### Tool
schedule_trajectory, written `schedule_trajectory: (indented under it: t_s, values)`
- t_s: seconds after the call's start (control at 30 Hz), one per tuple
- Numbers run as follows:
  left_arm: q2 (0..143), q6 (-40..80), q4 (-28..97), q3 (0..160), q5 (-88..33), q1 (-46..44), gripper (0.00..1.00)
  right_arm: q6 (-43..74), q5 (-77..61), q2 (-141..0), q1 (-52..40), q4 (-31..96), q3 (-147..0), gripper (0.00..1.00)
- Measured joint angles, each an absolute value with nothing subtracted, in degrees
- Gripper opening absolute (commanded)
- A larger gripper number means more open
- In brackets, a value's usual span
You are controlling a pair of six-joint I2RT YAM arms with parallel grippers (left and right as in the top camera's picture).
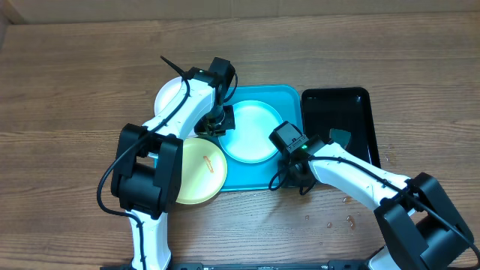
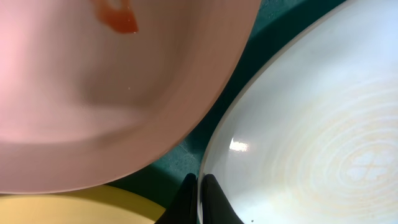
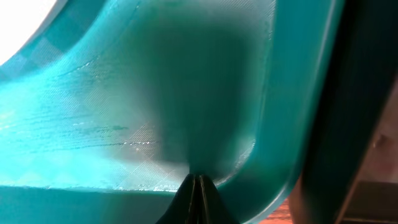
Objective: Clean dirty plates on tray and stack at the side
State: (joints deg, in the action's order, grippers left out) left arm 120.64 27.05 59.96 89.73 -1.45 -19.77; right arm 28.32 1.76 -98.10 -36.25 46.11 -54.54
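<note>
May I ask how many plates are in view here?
3: white plate at the tray's far-left corner, partly behind an arm; pale blue plate on the tray; yellow-green plate at its near-left corner.

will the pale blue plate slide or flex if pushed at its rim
The pale blue plate looks thin, rigid and shallow, so it is probably light and unlikely to flex much. Its glossy sheen, lying flat on the turquoise tray, suggests it would slide readily.

The left arm (image 1: pixel 184 112) covers part of the white plate (image 1: pixel 169 96) and part of the yellow-green plate (image 1: pixel 202 169)
</note>
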Motion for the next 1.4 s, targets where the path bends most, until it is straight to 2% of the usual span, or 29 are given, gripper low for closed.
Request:
schedule_trajectory:
  t_s: [0.63, 0.83, 0.93, 1.03, 1.4]
  values:
    - [120.6, 27.0, 60.0, 89.7, -1.5, -19.8, 0.04, 30.0, -2.2, -98.1, -36.2, 48.9, -54.8, 0.04]
    - [120.6, 27.0, 60.0, 89.7, -1.5, -19.8, 0.04, 27.8, -2.6, -98.1, -34.8, 57.3, -64.6, 0.05]
    - [120.6, 27.0, 60.0, 89.7, -1.5, -19.8, 0.04, 26.5, -1.8, -98.1, -31.7, 62.7, -73.9, 0.05]
    - [120.6, 27.0, 60.0, 89.7, -1.5, -19.8, 0.15, 25.9, -0.4, -98.1, -27.6, 66.0, -79.4, 0.05]
    - [120.6, 27.0, 58.8, 89.7, -1.4, -20.6, 0.14, 22.1, 1.9, -98.1, -9.1, 67.3, -81.1, 0.04]
